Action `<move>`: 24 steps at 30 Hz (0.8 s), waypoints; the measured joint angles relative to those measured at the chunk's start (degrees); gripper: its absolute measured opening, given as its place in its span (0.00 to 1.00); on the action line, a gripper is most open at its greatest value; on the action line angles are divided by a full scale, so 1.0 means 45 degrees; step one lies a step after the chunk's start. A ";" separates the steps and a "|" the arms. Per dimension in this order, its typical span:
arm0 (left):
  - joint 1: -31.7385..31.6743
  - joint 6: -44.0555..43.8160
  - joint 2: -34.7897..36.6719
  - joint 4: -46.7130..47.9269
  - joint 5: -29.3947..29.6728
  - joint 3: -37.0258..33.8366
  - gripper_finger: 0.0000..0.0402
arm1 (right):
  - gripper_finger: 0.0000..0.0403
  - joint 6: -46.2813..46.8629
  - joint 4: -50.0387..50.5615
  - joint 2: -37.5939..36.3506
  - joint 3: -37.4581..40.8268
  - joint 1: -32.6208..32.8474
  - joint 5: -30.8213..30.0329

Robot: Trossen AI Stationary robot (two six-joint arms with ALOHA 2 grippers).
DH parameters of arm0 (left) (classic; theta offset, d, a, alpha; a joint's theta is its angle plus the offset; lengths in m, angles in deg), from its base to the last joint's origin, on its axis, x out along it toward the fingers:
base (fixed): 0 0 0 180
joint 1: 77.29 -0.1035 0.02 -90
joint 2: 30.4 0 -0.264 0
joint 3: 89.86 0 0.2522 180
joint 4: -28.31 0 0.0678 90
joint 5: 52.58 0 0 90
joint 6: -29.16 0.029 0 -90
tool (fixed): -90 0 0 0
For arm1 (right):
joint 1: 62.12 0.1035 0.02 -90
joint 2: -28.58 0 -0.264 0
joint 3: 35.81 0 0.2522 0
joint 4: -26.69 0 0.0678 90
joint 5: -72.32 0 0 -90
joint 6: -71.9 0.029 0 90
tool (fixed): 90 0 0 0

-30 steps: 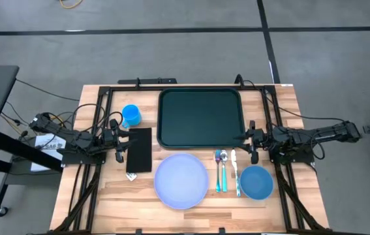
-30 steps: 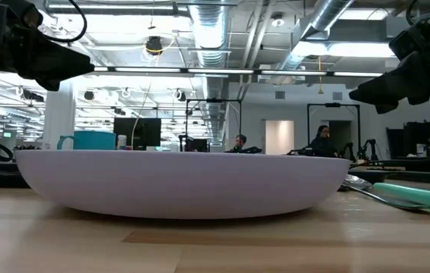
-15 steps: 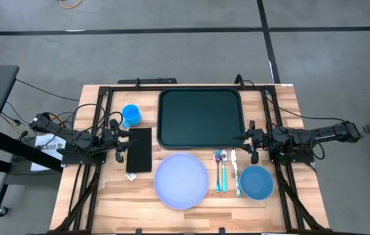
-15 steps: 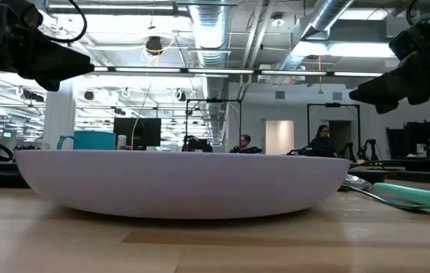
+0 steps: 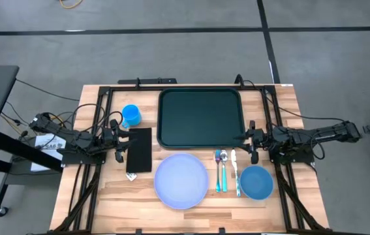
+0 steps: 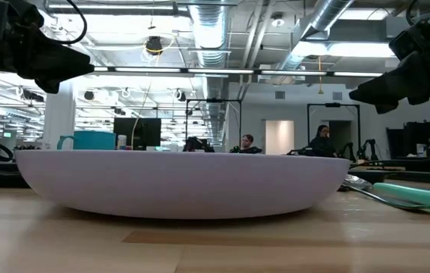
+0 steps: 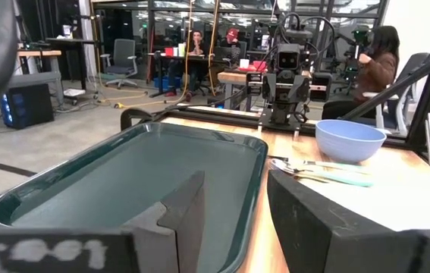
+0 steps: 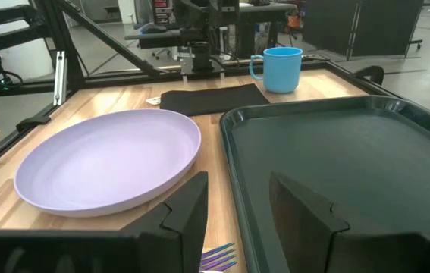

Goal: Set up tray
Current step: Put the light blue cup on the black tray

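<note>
Nothing moved in the last second: both of your arms waited low at the table's sides, and the tray (image 5: 201,117) sat bare at the back centre. Your left gripper (image 5: 119,145) hung by the black mat (image 5: 139,149), fingers spread and holding nothing; your right gripper (image 5: 254,145) matched it at the tray's near right corner. Plate (image 5: 181,181), cup (image 5: 131,115), bowl (image 5: 257,182) and cutlery (image 5: 227,171) lay off the tray, so setup looked unstarted.
</note>
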 joint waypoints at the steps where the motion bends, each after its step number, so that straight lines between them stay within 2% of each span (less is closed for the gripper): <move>1: 0.0000 -0.0005 -0.0002 -0.0005 0.0000 0.0000 0.33 | 0.33 0.0000 0.0000 -0.0002 0.0000 -0.0001 -0.0001; 8: 0.0000 -0.0688 -0.0001 0.0000 0.0000 -0.0003 0.33 | 0.33 0.0000 -0.0048 -0.0004 0.0003 -0.0002 -0.0001; 14: -0.0015 0.1287 -0.0002 0.0000 0.1062 0.0000 0.33 | 0.33 0.0000 -0.0523 0.0001 0.0044 -0.0002 -0.0008; 24: -0.0015 0.1215 -0.0005 0.0055 0.1485 -0.0002 0.33 | 0.33 0.0239 -0.2597 -0.0004 0.0027 -0.0002 0.0333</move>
